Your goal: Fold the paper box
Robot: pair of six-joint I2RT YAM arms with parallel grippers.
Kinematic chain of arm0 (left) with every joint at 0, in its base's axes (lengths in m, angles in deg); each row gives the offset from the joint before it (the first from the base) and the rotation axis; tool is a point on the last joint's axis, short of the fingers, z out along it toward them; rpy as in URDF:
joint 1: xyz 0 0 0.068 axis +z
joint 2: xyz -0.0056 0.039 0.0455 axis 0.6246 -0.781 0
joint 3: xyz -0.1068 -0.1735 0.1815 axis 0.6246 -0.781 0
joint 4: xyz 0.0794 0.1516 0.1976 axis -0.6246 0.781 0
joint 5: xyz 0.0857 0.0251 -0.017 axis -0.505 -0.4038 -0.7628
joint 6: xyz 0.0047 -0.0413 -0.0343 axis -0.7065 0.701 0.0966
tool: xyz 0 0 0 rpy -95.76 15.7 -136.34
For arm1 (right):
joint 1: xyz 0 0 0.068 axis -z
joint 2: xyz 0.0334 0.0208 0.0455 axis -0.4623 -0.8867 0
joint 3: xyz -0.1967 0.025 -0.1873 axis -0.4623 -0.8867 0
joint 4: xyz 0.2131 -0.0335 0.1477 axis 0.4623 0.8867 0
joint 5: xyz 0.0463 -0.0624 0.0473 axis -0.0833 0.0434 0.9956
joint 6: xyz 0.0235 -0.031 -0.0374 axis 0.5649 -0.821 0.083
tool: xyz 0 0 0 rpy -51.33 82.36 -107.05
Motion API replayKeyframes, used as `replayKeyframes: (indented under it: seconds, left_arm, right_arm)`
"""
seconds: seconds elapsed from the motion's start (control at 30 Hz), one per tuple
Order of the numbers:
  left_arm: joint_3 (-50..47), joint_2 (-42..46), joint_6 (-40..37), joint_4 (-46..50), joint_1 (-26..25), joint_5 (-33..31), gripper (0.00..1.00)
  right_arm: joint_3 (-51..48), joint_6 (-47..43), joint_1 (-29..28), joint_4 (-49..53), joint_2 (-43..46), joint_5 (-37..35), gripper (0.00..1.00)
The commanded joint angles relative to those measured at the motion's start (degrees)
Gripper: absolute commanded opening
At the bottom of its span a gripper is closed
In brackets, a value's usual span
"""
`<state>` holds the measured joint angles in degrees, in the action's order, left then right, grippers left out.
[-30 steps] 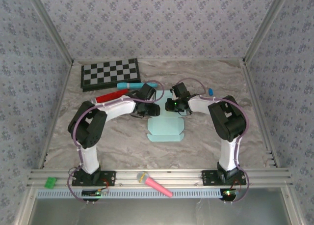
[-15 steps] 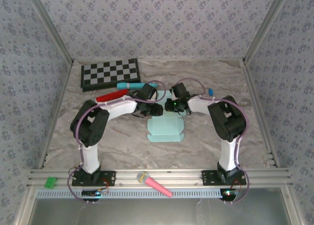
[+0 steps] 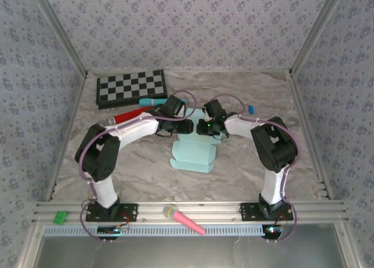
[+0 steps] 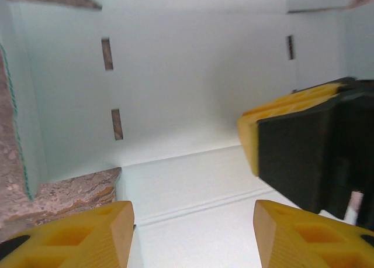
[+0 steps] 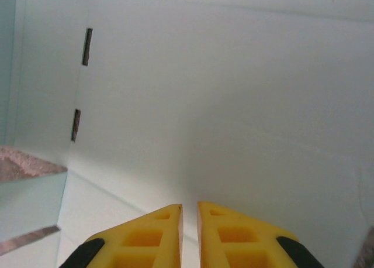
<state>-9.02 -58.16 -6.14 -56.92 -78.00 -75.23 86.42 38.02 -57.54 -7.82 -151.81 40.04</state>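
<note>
Displacement of the paper box [image 3: 193, 155] is evident: within the last second the flat sheet slid and skewed leftward on the table [image 3: 251, 162], left gripper [image 4: 191, 212] released above its far panel, right gripper [image 5: 189, 208] nearly clenched, grip indiscernible, so folding has probably barely started.

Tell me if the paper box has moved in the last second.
Yes. The paper box has slid slightly left and twisted, its near right corner swinging toward the front rail.

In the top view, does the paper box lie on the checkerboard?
No, the paper box lies on the marbled table, apart from the checkerboard at the far left.
</note>
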Motion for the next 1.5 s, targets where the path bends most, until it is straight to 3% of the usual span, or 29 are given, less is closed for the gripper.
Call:
replayKeyframes:
  seconds: [0.0, 0.27, 0.63, 0.9, 1.23, 1.47]
  left_arm:
    - [3.2, 0.7, -2.7, 3.0, -1.3, 0.7, 0.5]
    - [4.7, -5.6, 1.1, 3.0, -5.0, 2.2, 0.0]
    - [-2.5, -7.5, 1.4, 0.6, -6.6, 1.3, 0.0]
    - [-7.0, -6.9, -1.1, 0.2, -6.6, -1.1, 0.0]
    - [-9.4, -6.1, -2.8, -0.2, -6.6, -2.2, 0.0]
    - [-11.9, -4.2, -5.4, -2.6, -6.6, -1.6, 0.0]
  right_arm:
    - [1.0, -1.6, 1.1, 5.0, 3.7, -1.0, 0.18]
    - [11.7, -12.4, 8.3, 14.4, 0.1, 2.0, 0.26]
    - [35.6, -27.7, 12.1, 32.5, -15.4, 7.5, 0.43]
    - [50.2, -33.2, 12.5, 41.5, -24.5, 7.9, 0.5]
    - [62.4, -39.7, 12.8, 49.1, -33.3, 10.0, 0.6]
    - [68.9, -40.2, 12.9, 53.4, -38.4, 11.9, 0.61]
